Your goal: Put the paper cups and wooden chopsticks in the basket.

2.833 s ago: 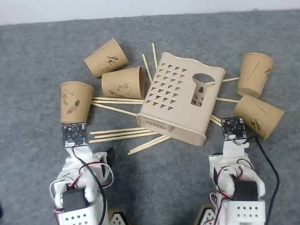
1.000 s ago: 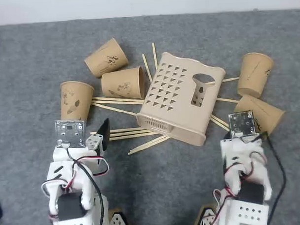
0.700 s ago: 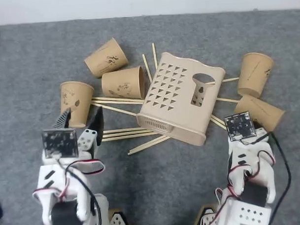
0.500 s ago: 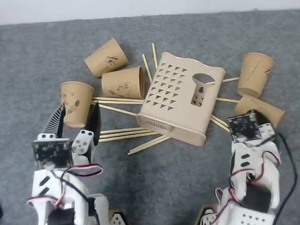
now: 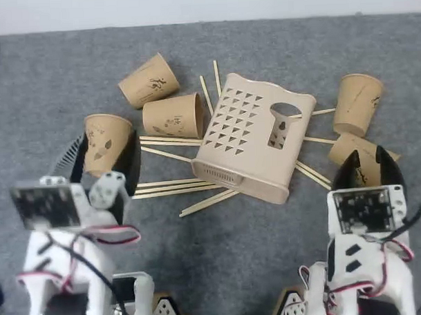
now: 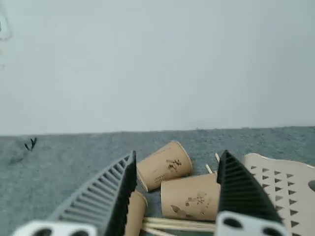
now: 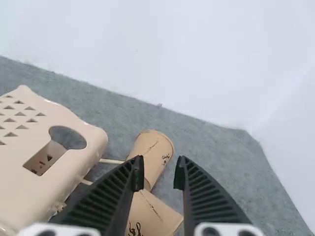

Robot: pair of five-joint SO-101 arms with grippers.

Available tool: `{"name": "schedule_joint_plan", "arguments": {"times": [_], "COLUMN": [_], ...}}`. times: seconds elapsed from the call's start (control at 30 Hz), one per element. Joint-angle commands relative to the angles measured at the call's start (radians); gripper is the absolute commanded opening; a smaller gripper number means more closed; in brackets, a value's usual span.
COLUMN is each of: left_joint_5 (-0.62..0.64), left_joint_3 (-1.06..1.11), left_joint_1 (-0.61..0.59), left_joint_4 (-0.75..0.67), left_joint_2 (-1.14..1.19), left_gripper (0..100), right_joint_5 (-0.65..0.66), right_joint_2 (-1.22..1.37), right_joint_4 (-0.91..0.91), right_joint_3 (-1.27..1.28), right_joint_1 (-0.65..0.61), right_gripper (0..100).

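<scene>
Paper cup (image 5: pixel 99 134) on the near left, lying on its side on the grey carpet (image 5: pixel 49 87), mouth pointing away from you. Your left gripper (image 5: pixel 104 149) is still well above the table, pointing nearly level, pincer partly open, its fingers not yet around the wall. Over on the right, your right gripper (image 5: pixel 366 157) hovers above the near right cup (image 5: pixel 343 147), its pincer parted only narrowly and holding nothing. These cups look feather-light and thin-walled, so I reckon a hard squeeze mid-body will crumple them. Take them close to the rolled rim, where the paper is stiffest, and close gently.

Just beyond the left arm, loose wooden chopsticks (image 5: pixel 171 186) lie flat, some running up to or under the basket (image 5: pixel 240 125). They're stiff, slim and light and may roll or slip, so pinch one at its middle. The basket is tipped over between the two arms, perforated wall up. You'll likely need to right it or feed things in through its mouth. Farther out on the left lie a third cup (image 5: pixel 173 116) and a fourth cup (image 5: pixel 149 80), and a fifth cup (image 5: pixel 359 102) lies far right, just beside the near right one.
</scene>
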Motion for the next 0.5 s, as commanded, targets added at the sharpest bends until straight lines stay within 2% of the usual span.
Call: {"name": "schedule_joint_plan", "arguments": {"times": [0.0, 0.17, 0.3, 0.47], "left_joint_5": [0.041, 0.049, 0.044, -0.061], "left_joint_3": [-0.183, -0.289, -0.298, -0.298], "left_joint_1": [0.008, 0.008, 0.017, 0.095], "left_joint_4": [0.063, 0.107, 0.109, 0.123], "left_joint_2": [0.186, 0.292, 0.348, 0.431], "left_gripper": [25, 25, 26, 26], "right_joint_5": [-0.012, -0.011, -0.011, -0.012], "right_joint_2": [0.193, 0.503, 0.779, 1.093], "right_joint_4": [0.036, 0.11, 0.229, 0.349], "right_joint_3": [-0.206, -0.509, -0.755, -1.022], "right_joint_1": [-0.012, -0.019, -0.082, -0.17], "right_gripper": [11.7, 11.7, 11.7, 11.7]}}
